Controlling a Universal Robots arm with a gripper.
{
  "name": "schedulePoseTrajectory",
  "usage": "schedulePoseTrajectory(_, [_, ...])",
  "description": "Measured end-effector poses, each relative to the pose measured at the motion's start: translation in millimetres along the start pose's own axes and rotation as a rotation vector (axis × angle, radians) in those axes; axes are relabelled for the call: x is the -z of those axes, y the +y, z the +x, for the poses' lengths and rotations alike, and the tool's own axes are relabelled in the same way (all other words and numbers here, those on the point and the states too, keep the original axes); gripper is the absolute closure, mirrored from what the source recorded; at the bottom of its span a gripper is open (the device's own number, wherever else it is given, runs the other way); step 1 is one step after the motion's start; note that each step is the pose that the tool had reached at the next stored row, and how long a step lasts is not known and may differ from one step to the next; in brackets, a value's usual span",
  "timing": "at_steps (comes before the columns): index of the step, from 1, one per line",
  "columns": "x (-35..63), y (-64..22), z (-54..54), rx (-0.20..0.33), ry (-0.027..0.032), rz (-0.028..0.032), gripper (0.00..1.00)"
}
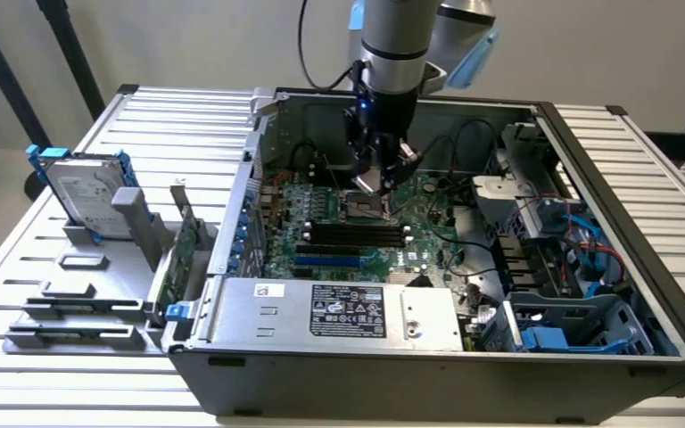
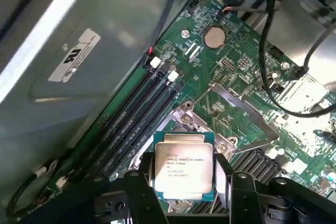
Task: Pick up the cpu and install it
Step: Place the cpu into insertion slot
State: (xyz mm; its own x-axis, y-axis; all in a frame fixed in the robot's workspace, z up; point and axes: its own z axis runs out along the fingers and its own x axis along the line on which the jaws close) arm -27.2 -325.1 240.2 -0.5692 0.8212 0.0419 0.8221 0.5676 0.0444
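The cpu (image 2: 184, 165), a flat square chip with a dull silver printed top and a thin pale rim, sits between my two black fingers (image 2: 142, 184), and my gripper (image 2: 186, 182) is shut on its opposite edges. In the exterior view the gripper (image 1: 370, 185) hangs from the arm inside the open computer case and carries the cpu (image 1: 367, 182) tilted, a little above the motherboard's socket (image 1: 364, 210). In the wrist view the socket's metal load frame (image 2: 239, 109) stands open just beyond the chip, beside the black memory slots (image 2: 137, 109).
The case walls (image 1: 581, 160) ring the motherboard, and black cables (image 2: 273, 72) run close to the socket. A silver power supply with a black label (image 1: 342, 312) fills the near side. Outside the case, at the exterior view's left, a hard drive with blue brackets (image 1: 81, 187) stands in a grey rack.
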Motion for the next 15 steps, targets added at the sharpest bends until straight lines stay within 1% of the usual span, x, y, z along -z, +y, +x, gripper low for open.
schedulePoseTrajectory(15, [-13.2, -0.6, -0.6, -0.274, -0.0122, -0.0114, 0.45])
